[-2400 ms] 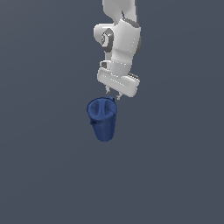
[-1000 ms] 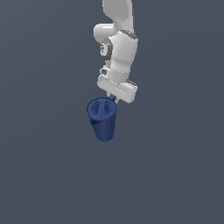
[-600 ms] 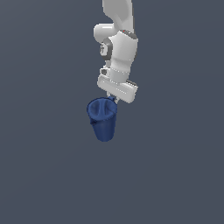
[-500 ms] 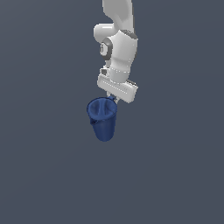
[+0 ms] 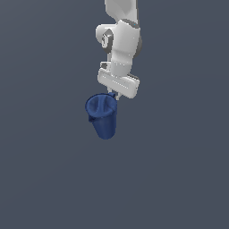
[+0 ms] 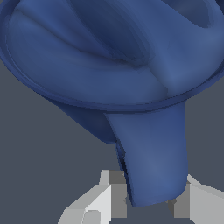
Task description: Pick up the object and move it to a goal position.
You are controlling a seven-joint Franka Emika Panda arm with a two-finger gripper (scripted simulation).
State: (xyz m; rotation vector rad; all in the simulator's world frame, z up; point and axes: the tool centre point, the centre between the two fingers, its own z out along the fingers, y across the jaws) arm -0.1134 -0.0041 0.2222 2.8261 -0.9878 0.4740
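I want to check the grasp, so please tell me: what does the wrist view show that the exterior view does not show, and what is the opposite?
Only the wrist view shows the two pale fingers flanking the blue handle piece that hangs below the rim. Only the exterior view shows the white arm above, and the whole tapered body of the dark blue pitcher down to its rounded base. Both show the pitcher's wide round rim and the gripper at that rim.

One dark blue pitcher (image 5: 103, 115), no second one anywhere. One white arm (image 5: 120, 47) with one gripper (image 5: 114, 95). Two grey fingers (image 6: 103, 199) show in the wrist view.
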